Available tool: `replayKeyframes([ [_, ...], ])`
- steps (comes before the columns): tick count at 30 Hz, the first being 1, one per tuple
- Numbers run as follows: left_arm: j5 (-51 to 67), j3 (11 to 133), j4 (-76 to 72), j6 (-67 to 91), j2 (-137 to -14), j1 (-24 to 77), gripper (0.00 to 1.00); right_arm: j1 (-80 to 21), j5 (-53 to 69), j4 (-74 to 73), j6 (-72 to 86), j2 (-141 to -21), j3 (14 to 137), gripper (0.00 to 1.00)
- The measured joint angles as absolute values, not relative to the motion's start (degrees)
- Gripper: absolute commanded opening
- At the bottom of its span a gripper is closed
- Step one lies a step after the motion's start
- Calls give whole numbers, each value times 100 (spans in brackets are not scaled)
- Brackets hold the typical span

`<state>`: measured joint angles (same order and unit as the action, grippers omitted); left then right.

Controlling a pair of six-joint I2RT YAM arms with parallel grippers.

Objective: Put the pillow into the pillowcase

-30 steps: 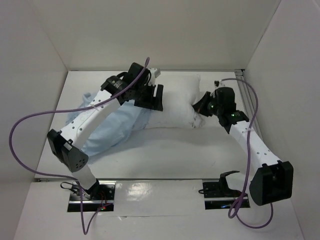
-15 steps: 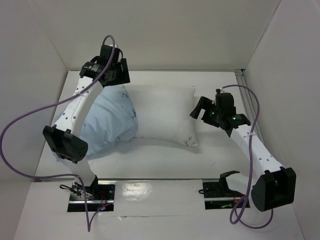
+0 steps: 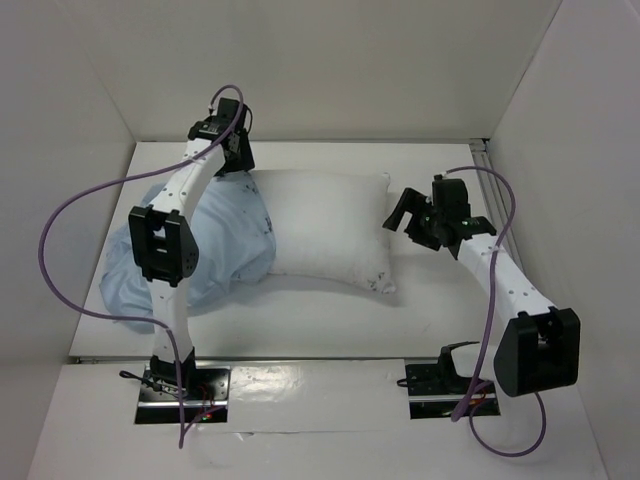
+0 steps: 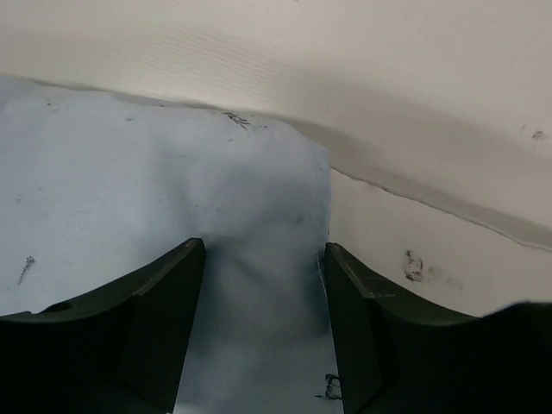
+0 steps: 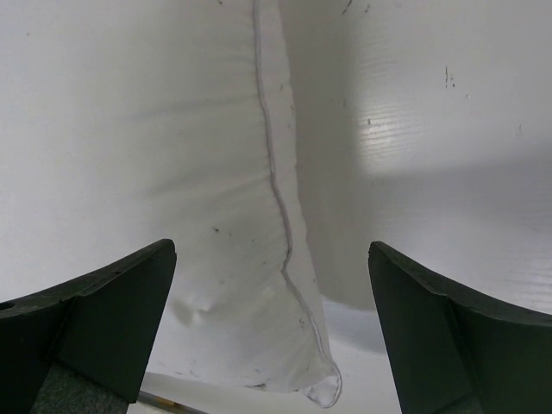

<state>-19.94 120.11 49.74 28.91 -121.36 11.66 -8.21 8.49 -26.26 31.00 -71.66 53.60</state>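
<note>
The white table (image 3: pixel 330 320) is seen from above, walled on three sides. The pillow (image 3: pixel 325 225) is laid at the middle of it, long side running from 9 to 3 o'clock; most of it is bare, and its 9 o'clock end is covered by the pillowcase (image 3: pixel 225 245). The pillowcase is spread in a wrinkled, puffed heap from that end out towards 8 o'clock. The left arm (image 3: pixel 165 250) is stretched across the pillowcase towards 12 o'clock, and the right arm (image 3: pixel 500 285) is bent in from 4 o'clock of the pillow. The left gripper (image 4: pixel 263 250) is placed at the pillowcase's 1 o'clock corner, close to the back wall; its jaws are parted, with blue cloth lying in the gap, and no pinch on the cloth can be made out. The right gripper (image 5: pixel 272 250) is held just off the pillow's 3 o'clock edge with its jaws spread wide and nothing grasped; the pillow's seamed corner is seen below the gap. A purple cable (image 3: pixel 60 240) is looped out at 9 o'clock of the left arm.
</note>
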Motion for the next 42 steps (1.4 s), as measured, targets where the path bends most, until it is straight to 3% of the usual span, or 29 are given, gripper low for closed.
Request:
replayKeyframes([
  [3,-1981,12011,4897,2897,-12127,1170,78,-821,902,-2626,3100,-7242,5343,100],
  [16,-445,11426,4355,3065,-11347,1002,76,-821,1125,-2622,3100,-7323,5301,100],
  [22,-941,12132,4696,3030,-12003,1129,74,-821,1162,-2620,3094,-7325,5290,100],
  [23,-1063,12136,4744,3030,-12079,1166,72,-821,1168,-2620,3092,-7325,5290,100],
  [27,-1483,12123,4936,2987,-12239,1271,42,-821,1256,-2617,3085,-7358,5290,100],
  [28,-1555,12123,4947,2978,-12239,1275,24,-821,1275,-2617,3085,-7380,5288,100],
  [32,-1706,12123,4965,2976,-12193,1271,1,-821,1313,-2613,3103,-7446,5288,100],
  [42,-860,12079,4788,2582,-11255,1280,0,-725,1188,-2438,3352,-7550,5301,100],
])
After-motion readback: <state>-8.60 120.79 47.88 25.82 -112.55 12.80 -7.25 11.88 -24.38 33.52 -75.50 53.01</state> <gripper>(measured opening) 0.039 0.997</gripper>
